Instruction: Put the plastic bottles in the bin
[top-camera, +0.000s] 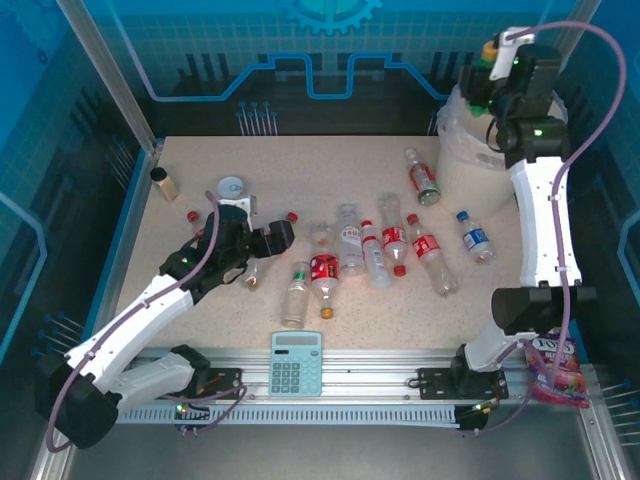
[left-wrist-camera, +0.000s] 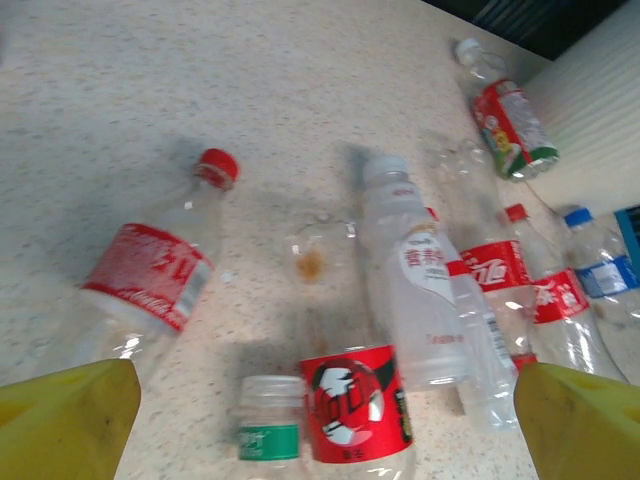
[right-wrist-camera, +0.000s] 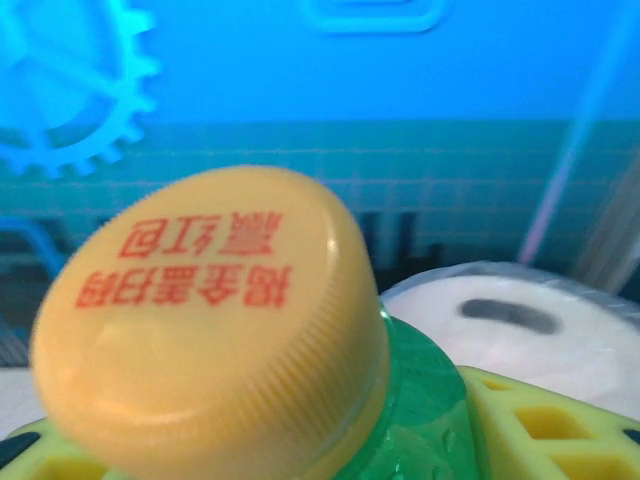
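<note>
Several clear plastic bottles (top-camera: 385, 245) lie on their sides across the middle of the table, most with red labels; a blue-labelled one (top-camera: 474, 237) lies to the right. My left gripper (top-camera: 268, 242) hovers well above the table at their left end, open wide. In the left wrist view its yellow fingertips (left-wrist-camera: 70, 420) flank a green-labelled bottle (left-wrist-camera: 268, 430) and a red-labelled bottle (left-wrist-camera: 358, 410) without touching them. My right gripper (top-camera: 490, 68) is raised above the cream-white bin (top-camera: 470, 150), shut on a green bottle (right-wrist-camera: 430, 410) with a yellow cap (right-wrist-camera: 215, 320). The bin (right-wrist-camera: 530, 330) sits just beneath it.
A calculator (top-camera: 297, 362) lies at the near edge. A small brown jar (top-camera: 165, 183) and a round tin can (top-camera: 231, 187) stand at the back left, with red-capped bottles near them. A snack packet (top-camera: 555, 370) lies by the right arm's base.
</note>
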